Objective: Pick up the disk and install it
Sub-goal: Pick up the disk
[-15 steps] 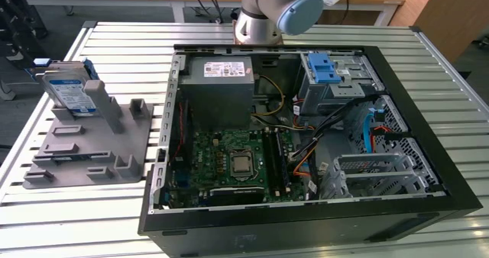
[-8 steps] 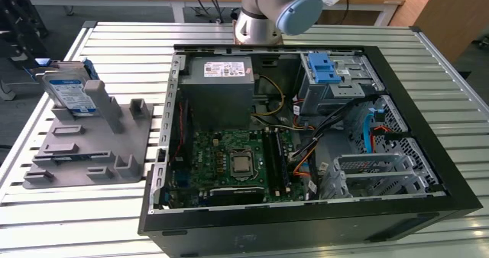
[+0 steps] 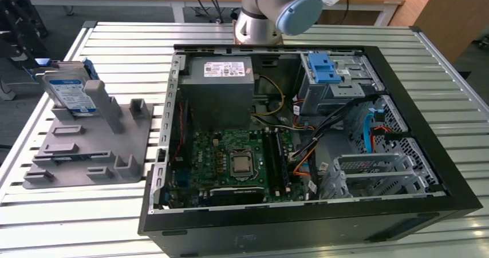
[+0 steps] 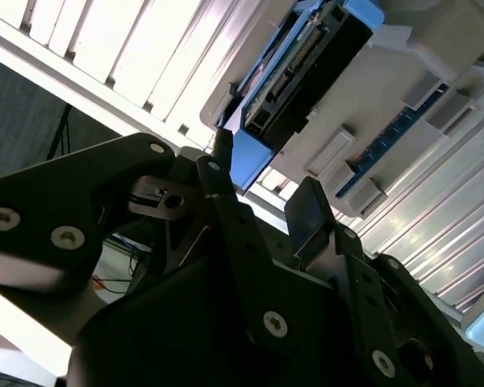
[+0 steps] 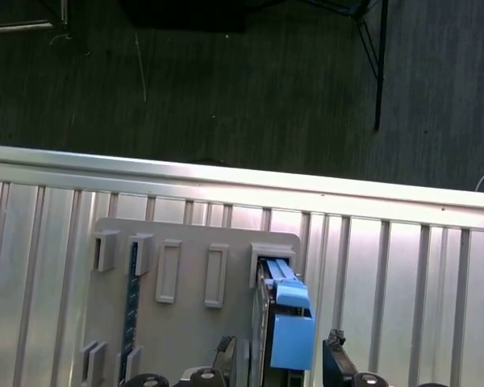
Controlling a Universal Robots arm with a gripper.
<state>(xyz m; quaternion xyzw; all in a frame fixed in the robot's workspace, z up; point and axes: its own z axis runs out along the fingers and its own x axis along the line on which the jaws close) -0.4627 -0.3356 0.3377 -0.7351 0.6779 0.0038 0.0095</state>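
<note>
The disk stands on edge in a slot at the far end of a grey holder, at the exterior view's left, silver with a white-and-blue label and blue rails. In the first wrist view its blue end points toward the camera, and my gripper is open with one dark fingertip on each side of it. In the second wrist view the disk lies just beyond the fingertips, and the gripper is open and not closed on it.
An open computer case lies on the slatted metal table, with a drive cage topped by a blue latch, a grey power supply and a green motherboard. The arm's base stands behind the case. The table edge runs just past the holder.
</note>
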